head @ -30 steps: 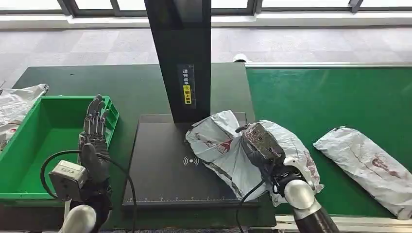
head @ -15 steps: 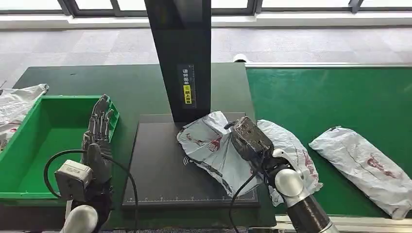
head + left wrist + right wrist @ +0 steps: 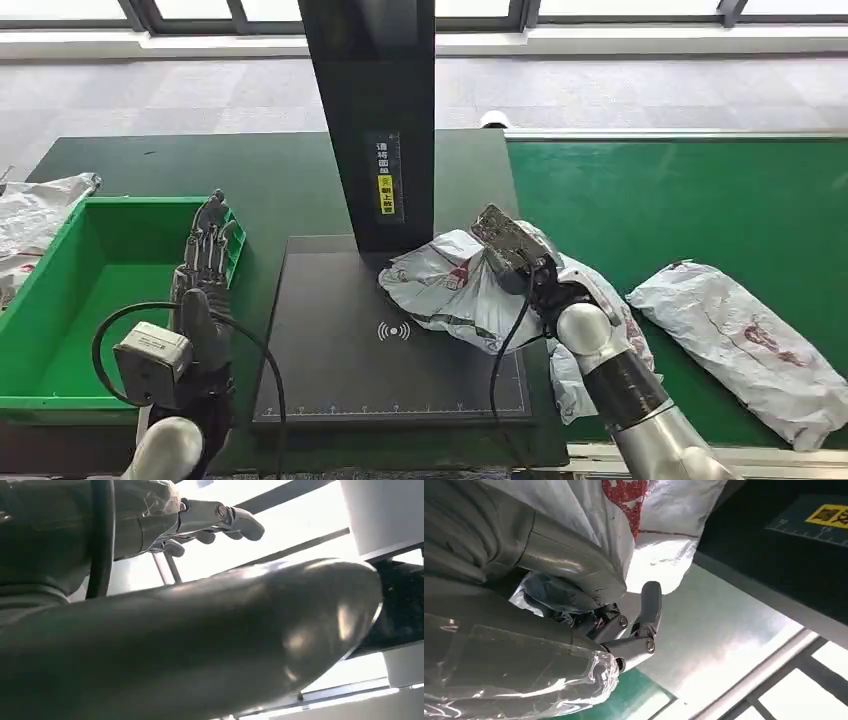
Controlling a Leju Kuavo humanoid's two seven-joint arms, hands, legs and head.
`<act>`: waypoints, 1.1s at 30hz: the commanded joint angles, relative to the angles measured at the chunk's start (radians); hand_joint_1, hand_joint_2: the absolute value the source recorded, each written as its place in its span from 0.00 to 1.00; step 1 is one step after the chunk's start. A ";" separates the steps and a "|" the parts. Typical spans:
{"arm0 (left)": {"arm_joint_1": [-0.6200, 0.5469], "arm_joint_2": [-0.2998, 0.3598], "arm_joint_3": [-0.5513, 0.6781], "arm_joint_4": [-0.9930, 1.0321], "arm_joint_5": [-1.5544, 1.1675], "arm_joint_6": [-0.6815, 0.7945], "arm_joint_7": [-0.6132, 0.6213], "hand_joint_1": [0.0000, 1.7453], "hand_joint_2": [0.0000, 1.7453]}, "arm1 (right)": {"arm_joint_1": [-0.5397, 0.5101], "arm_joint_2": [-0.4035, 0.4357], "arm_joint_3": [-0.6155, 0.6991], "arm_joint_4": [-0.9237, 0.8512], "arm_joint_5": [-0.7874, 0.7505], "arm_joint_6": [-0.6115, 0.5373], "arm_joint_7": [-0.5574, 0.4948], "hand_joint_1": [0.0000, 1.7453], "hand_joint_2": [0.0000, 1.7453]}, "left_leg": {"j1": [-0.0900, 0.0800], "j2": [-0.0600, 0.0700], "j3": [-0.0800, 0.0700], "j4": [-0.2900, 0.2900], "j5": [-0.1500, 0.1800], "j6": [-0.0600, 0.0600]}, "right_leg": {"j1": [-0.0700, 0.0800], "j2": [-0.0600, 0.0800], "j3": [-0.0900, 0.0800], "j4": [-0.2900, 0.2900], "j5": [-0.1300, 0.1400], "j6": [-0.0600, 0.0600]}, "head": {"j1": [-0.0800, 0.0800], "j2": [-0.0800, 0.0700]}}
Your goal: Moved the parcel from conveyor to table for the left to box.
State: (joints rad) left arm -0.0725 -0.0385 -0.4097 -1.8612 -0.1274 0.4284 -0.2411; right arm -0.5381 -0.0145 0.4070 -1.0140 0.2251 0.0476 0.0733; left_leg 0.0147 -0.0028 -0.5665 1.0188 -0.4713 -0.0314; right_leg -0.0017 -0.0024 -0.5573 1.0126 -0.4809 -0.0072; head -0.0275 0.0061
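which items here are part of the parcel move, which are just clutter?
In play:
- parcel, held by right hand over black scan platform
- left hand, fingers apart, beside green bin
- green conveyor

Lying about:
- second parcel on the conveyor
- white bags left of the bin

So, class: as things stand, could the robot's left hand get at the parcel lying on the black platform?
Probably yes. The left hand is raised by the green bin, holding nothing, with bare black platform between it and the parcel. However, the right hand grips that parcel.
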 commanded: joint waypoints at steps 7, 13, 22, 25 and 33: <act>-0.048 0.018 -0.013 0.061 0.013 -0.006 0.004 0.00 0.00 | -0.076 0.032 0.071 0.147 -0.045 0.039 -0.019 1.00 1.00 | -0.001 0.002 0.000 -0.002 0.002 0.001 | -0.001 0.002 -0.002 -0.001 0.002 0.000 | 0.000 0.000; -0.050 0.020 -0.015 0.063 0.015 -0.008 0.004 0.00 0.00 | -0.078 0.035 0.067 0.153 -0.066 0.053 -0.020 1.00 1.00 | -0.001 0.002 -0.001 -0.001 0.002 0.001 | -0.001 0.002 -0.002 -0.001 0.002 0.000 | 0.000 0.000; -0.050 0.020 -0.024 0.066 0.032 -0.004 -0.006 0.00 0.00 | -0.092 0.084 0.116 0.182 -0.210 0.111 -0.056 1.00 1.00 | -0.001 0.003 0.000 -0.002 0.002 0.001 | -0.001 0.003 -0.002 -0.001 0.002 0.000 | 0.000 0.000; -0.044 0.015 -0.021 0.057 0.030 -0.004 -0.006 0.00 0.00 | -0.075 0.100 0.125 0.160 -0.281 0.133 -0.076 1.00 1.00 | 0.000 0.003 0.000 -0.001 0.001 0.000 | -0.001 0.003 -0.002 0.000 0.002 0.000 | 0.000 0.000; -0.029 0.025 -0.014 0.046 0.022 -0.002 -0.005 0.00 0.00 | -0.072 0.112 0.154 0.117 -0.311 0.141 -0.085 1.00 1.00 | 0.000 0.002 -0.001 -0.001 0.002 0.001 | 0.000 0.003 -0.003 0.000 0.002 0.000 | 0.000 0.000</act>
State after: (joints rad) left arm -0.0905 -0.0484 -0.4097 -1.8425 -0.1019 0.4257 -0.2483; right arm -0.5764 0.0828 0.4890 -0.9163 -0.0724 0.1923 -0.0141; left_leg 0.0151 -0.0022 -0.5667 1.0187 -0.4706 -0.0319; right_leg -0.0015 -0.0009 -0.5586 1.0126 -0.4801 -0.0076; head -0.0275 0.0057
